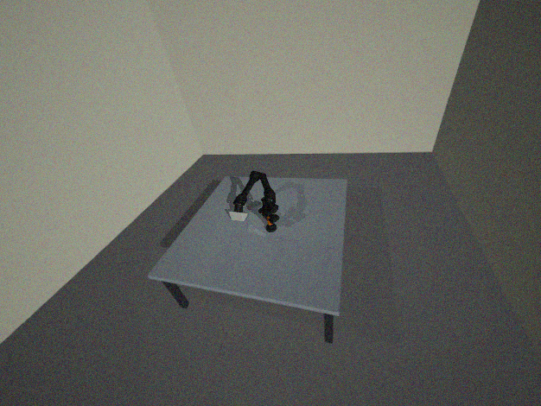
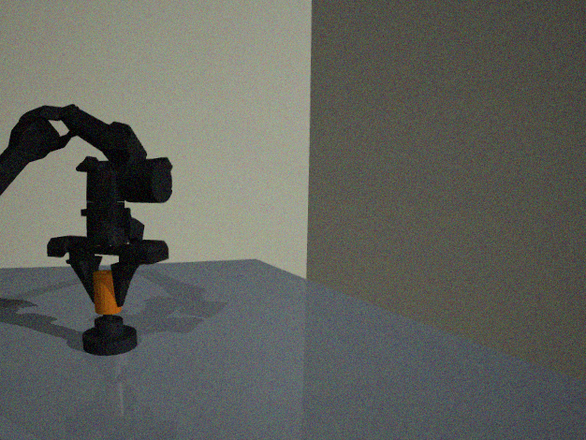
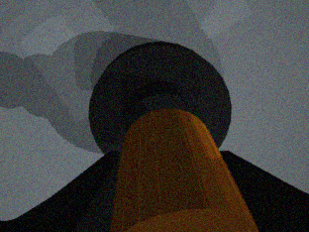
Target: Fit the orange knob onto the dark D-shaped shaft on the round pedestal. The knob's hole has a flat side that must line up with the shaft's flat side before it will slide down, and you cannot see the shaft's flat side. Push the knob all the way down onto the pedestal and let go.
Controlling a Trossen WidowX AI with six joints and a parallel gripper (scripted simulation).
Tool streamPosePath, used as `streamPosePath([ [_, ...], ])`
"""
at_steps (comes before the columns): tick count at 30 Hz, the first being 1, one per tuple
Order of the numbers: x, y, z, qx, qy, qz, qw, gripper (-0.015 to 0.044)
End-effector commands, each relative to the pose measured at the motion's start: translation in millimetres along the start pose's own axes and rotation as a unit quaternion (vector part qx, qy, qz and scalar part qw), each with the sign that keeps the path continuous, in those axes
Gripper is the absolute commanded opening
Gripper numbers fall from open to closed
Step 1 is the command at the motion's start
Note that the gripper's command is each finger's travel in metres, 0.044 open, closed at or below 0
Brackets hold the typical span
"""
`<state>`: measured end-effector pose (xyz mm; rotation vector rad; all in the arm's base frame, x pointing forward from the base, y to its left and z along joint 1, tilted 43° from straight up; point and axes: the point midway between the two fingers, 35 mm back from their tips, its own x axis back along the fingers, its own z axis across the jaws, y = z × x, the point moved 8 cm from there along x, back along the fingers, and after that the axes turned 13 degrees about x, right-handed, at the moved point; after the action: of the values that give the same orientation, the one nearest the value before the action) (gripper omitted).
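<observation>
The orange knob (image 1: 269, 222) (image 2: 104, 292) (image 3: 165, 169) stands nearly upright, leaning slightly, between the fingers. My gripper (image 2: 107, 303) (image 3: 169, 161) is shut on it from both sides, above the pedestal. The dark round pedestal (image 1: 271, 228) (image 2: 109, 343) (image 3: 110, 109) has a wide base and a narrower raised collar. In the exterior view the knob's lower end is just above the collar, with a very thin gap at most. The shaft is hidden; its flat side and the knob's hole cannot be seen.
The blue-grey table (image 1: 245, 266) (image 2: 227, 359) carries the arm, whose pale base plate (image 1: 238, 216) is left of the pedestal in the top view. Shadows of the arm fall around the pedestal. Walls stand beyond the table.
</observation>
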<state>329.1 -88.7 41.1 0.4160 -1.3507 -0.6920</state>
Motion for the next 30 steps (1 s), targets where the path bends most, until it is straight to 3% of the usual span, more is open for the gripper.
streamPosePath([
  [1, -4, 0, 1, -0.001, 0.000, -0.002, 1.000, 0.0000],
  [23, -13, 0, 1, 0.002, -0.001, 0.000, 1.000, 0.0000],
  [30, -13, 0, 1, 0.002, -0.001, 0.000, 1.000, 0.0184],
])
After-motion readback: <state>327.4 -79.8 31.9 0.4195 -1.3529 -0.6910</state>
